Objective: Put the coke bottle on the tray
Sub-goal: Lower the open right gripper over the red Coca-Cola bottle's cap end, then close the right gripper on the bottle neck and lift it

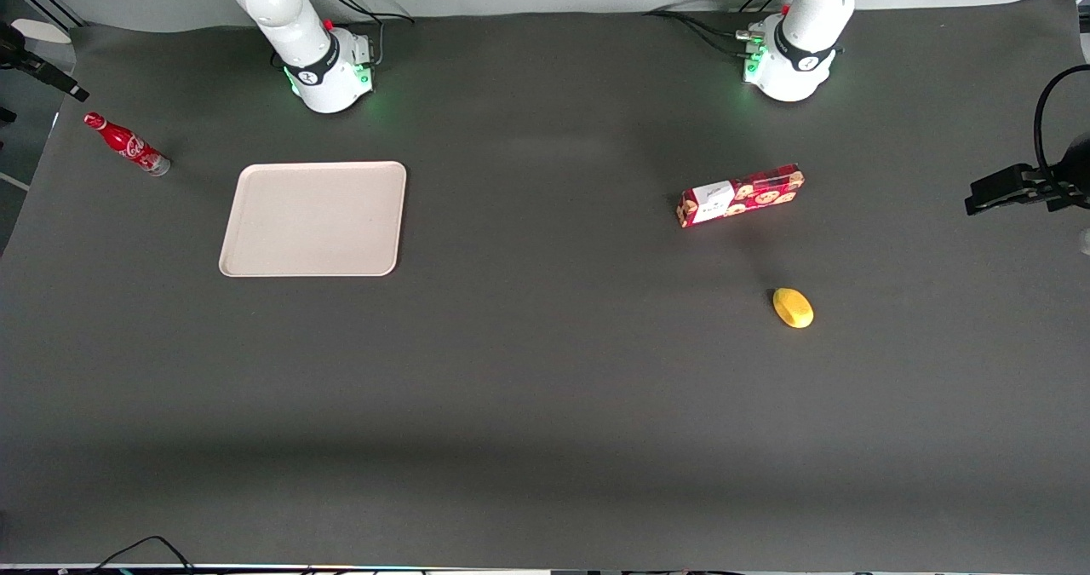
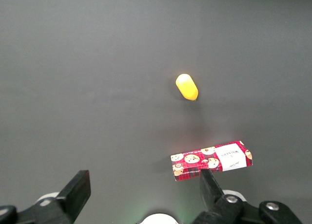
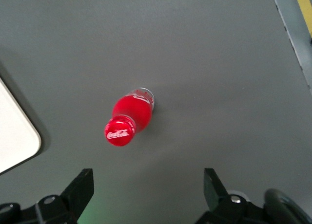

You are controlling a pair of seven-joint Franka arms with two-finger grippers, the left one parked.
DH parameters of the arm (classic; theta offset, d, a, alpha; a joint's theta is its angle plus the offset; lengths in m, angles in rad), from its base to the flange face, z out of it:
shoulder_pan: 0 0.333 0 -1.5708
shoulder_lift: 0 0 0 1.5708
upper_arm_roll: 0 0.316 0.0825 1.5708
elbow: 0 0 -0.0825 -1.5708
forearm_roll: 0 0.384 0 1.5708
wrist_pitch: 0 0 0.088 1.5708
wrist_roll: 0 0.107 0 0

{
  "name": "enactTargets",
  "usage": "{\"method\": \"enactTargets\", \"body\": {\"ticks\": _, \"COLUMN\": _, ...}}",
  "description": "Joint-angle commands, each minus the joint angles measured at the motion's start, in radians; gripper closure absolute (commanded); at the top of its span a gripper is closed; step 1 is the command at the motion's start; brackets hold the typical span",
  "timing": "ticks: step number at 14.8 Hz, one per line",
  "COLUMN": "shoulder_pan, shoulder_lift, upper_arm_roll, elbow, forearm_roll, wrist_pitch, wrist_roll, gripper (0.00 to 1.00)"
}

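Tool [image 3: 146, 185] hangs spread above upright coke bottle [image 3: 127, 118], beside tray [image 1: 315, 219].

White Coca-Cola script stood on the red cap of the coke bottle [image 3: 127, 121], read from the right wrist view; the pincer [image 3: 148, 191] hung above the bottle, fingers spread apart. In the front view the same white script ran along the bottle's red body [image 1: 128, 144], too small to read letter by letter. The red cookie box [image 1: 740, 196] carried a white label with dark cursive writing, not legible in the front or left wrist view [image 2: 211, 160]. The tray [image 1: 314, 219] bore no lettering.
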Motion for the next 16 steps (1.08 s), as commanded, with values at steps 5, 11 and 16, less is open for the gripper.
{"method": "enactTargets", "body": {"ticks": 5, "shoulder_pan": -0.006, "shoulder_lift": 0.059, "upper_arm_roll": 0.031, "elbow": -0.008, "forearm_roll": 0.125, "wrist_pitch": 0.058, "wrist_roll": -0.035, "gripper": 0.00}}
{"method": "enactTargets", "body": {"ticks": 11, "shoulder_pan": -0.011, "shoulder_lift": 0.119, "upper_arm_roll": 0.031, "elbow": -0.008, "forearm_roll": 0.140, "wrist_pitch": 0.103, "wrist_roll": -0.032, "gripper": 0.00}}
{"method": "enactTargets", "body": {"ticks": 16, "shoulder_pan": -0.017, "shoulder_lift": 0.140, "upper_arm_roll": 0.030, "elbow": -0.008, "forearm_roll": 0.142, "wrist_pitch": 0.103, "wrist_roll": -0.028, "gripper": 0.00}}
